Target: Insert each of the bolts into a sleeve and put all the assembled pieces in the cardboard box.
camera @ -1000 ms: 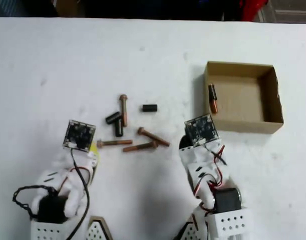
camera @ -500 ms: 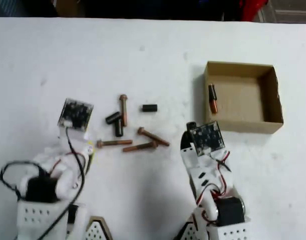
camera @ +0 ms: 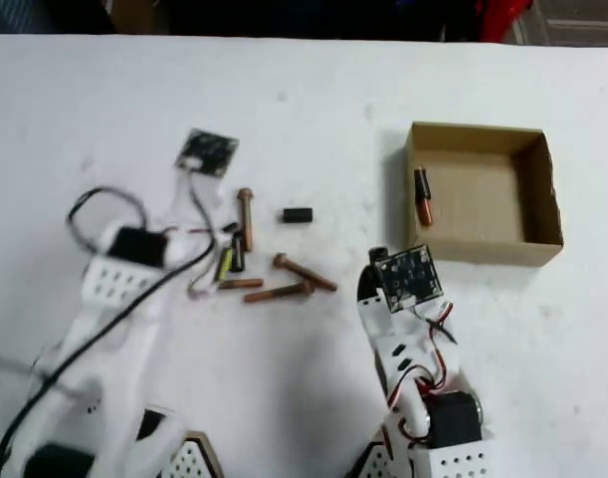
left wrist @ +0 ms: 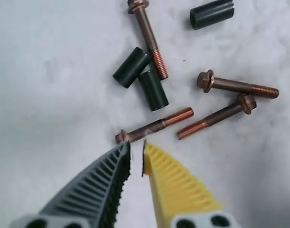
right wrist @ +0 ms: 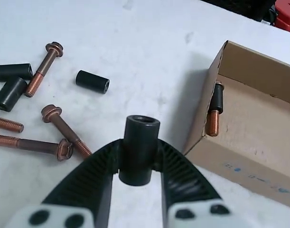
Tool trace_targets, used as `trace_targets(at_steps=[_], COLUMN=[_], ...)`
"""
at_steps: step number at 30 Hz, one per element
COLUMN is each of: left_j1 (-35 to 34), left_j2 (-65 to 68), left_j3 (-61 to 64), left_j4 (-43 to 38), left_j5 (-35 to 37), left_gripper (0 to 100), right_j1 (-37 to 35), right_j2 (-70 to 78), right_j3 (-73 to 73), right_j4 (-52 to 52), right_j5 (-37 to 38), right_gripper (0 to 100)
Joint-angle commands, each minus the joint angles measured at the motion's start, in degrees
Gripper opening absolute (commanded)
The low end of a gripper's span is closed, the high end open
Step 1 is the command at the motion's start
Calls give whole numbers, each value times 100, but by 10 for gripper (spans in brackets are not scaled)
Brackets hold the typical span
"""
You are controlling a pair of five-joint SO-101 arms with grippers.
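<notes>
One assembled piece (camera: 422, 195) sits in the cardboard box (camera: 542, 189); four bolts (camera: 245, 219) and three sleeves (camera: 297, 215) lie loose, right hand (right wrist: 139, 161) clamping a fourth sleeve (right wrist: 141, 140), left hand (left wrist: 136, 154) barely parted, empty.

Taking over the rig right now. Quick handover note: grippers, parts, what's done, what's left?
Left gripper: narrowly open, empty, tips by the head of one bolt lying on the table.
Right gripper: shut on a black sleeve, held upright, beside the cardboard box.
Parts: four bolts and three loose sleeves lie clustered on the table.
Done: one assembled piece lies in the box.
Left: sleeve the four bolts, then box all four.
</notes>
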Motion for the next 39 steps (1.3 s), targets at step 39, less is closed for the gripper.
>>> trace_targets(at_steps=[39], left_j1=[-233], left_j2=[6862], left_j3=[-5793], left_j4=[53], left_j5=[1178], left_gripper=[271], right_j1=[48], right_j2=[-48], right_j3=[211], right_j4=[-242], right_j5=[-18], right_gripper=[16])
